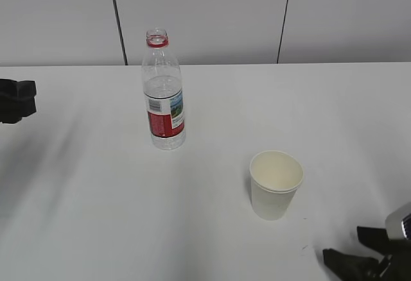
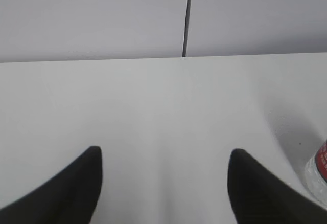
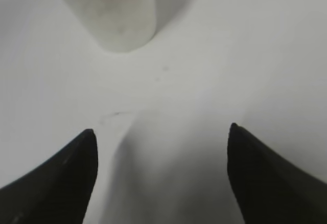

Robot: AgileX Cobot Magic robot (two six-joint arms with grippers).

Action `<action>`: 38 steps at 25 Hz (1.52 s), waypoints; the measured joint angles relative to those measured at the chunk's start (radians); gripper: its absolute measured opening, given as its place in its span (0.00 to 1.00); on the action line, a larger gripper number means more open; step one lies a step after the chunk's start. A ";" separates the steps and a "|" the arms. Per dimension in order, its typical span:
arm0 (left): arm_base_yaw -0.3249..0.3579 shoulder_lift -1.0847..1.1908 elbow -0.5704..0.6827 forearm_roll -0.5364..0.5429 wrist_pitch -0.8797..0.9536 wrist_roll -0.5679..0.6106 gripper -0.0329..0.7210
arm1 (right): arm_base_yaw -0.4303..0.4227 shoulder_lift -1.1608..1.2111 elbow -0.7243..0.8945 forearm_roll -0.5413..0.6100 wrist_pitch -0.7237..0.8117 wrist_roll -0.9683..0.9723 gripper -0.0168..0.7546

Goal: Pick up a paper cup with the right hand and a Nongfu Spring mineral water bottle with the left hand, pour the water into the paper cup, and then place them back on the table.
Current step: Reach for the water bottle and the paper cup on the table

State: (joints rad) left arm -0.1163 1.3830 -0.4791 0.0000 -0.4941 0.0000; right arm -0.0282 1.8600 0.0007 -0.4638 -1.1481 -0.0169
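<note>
The clear capless water bottle [image 1: 164,95] with a red neck ring and red-and-white label stands upright on the white table [image 1: 96,217], left of centre. Its edge shows at the right border of the left wrist view [image 2: 319,170]. The off-white paper cup [image 1: 275,184] stands upright and empty to the bottle's right and nearer. In the right wrist view the cup [image 3: 110,12] is ahead and to the left. My left gripper [image 2: 163,155] [image 1: 16,100] is open and empty, far left of the bottle. My right gripper [image 3: 162,132] is open and empty, at the near right corner [image 1: 363,252], apart from the cup.
A grey panelled wall [image 1: 205,18] with dark seams runs behind the table's far edge. A few small dark marks [image 1: 304,247] lie on the table near the right gripper.
</note>
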 joint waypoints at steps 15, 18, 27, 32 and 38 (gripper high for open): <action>0.000 0.148 0.001 0.098 -0.143 0.000 0.66 | 0.000 0.183 -0.010 -0.137 -0.075 -0.133 0.78; 0.000 0.197 0.001 0.135 -0.218 0.000 0.66 | 0.000 0.185 -0.017 -0.156 -0.069 -0.161 0.78; 0.000 0.422 -0.001 0.205 -0.572 -0.038 0.66 | 0.000 0.189 -0.068 -0.177 -0.050 -0.200 0.78; -0.003 0.540 -0.004 0.315 -0.641 -0.039 0.66 | 0.002 0.189 -0.082 -0.159 -0.042 -0.249 0.78; -0.004 0.609 -0.005 0.376 -0.642 -0.035 0.66 | 0.002 0.191 -0.098 -0.156 -0.042 -0.262 0.78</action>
State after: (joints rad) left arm -0.1200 1.9921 -0.4843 0.3760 -1.1362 -0.0349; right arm -0.0266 2.0515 -0.0968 -0.6200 -1.1898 -0.2788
